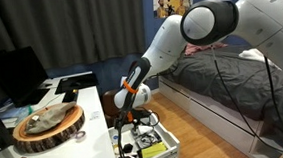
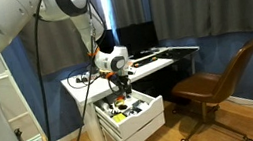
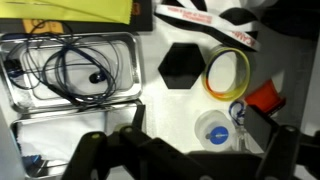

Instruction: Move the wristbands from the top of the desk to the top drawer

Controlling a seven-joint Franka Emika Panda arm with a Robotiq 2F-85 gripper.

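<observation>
The top drawer (image 2: 140, 119) stands pulled out under the white desk (image 2: 156, 64) and shows in both exterior views (image 1: 169, 145). My gripper (image 1: 132, 118) hangs just above it, open and empty. In the wrist view the fingers (image 3: 186, 142) spread wide over the drawer floor (image 3: 170, 108). A bright yellow ring, the yellow wristband (image 3: 228, 73), lies in the drawer. A pale whitish round thing with a blue centre (image 3: 213, 128) lies between my fingers; I cannot tell if it is the pale wristband. A small whitish ring (image 1: 80, 136) lies on the desk (image 1: 83, 97).
A big bark-edged wooden slab (image 1: 48, 127) sits on the desk. The drawer also holds a wire tray of cables (image 3: 75, 68), a black hexagon (image 3: 181, 64) and a red piece (image 3: 265, 97). A monitor (image 1: 16, 76), a grey bed (image 1: 227, 78) and a brown chair (image 2: 217, 82) stand nearby.
</observation>
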